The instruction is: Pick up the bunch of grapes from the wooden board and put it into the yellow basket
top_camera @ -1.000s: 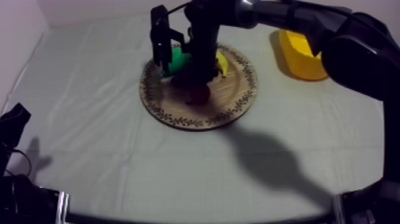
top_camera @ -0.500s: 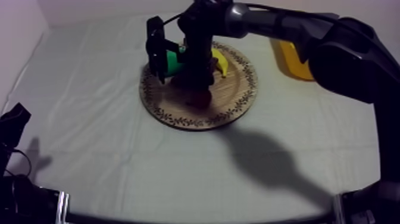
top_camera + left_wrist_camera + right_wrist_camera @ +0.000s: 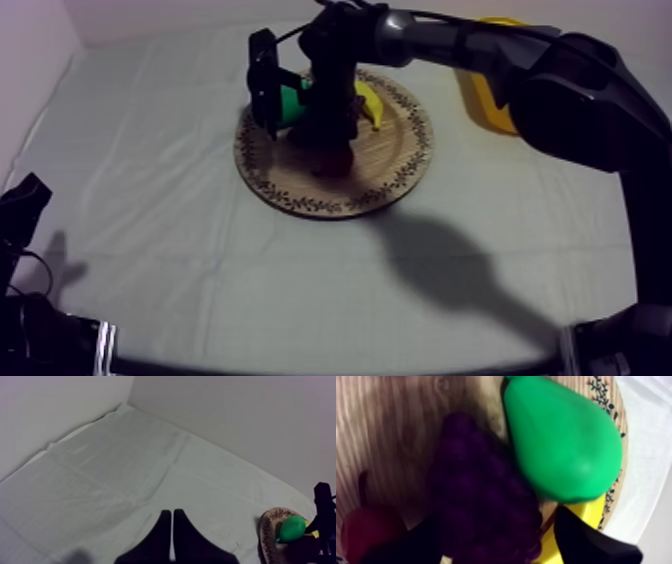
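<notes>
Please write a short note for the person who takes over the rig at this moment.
Left gripper: jaws shut on nothing, at rest above the cloth.
Right gripper: jaws open, one at each side of the bunch of grapes on the wooden board, beside the pear.
Done: the approach.
To do: close, lift, carry to the yellow basket at the right side and release.

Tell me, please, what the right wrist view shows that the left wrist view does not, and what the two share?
Right wrist view, not the left: the bunch of grapes close up between the open fingers of the right gripper, with the small red fruit beside it. Left wrist view, not the right: the left gripper, fingers together as a wedge, facing the table's far corner. Shared: the green pear on the wooden board near its patterned rim, and the cloth.
</notes>
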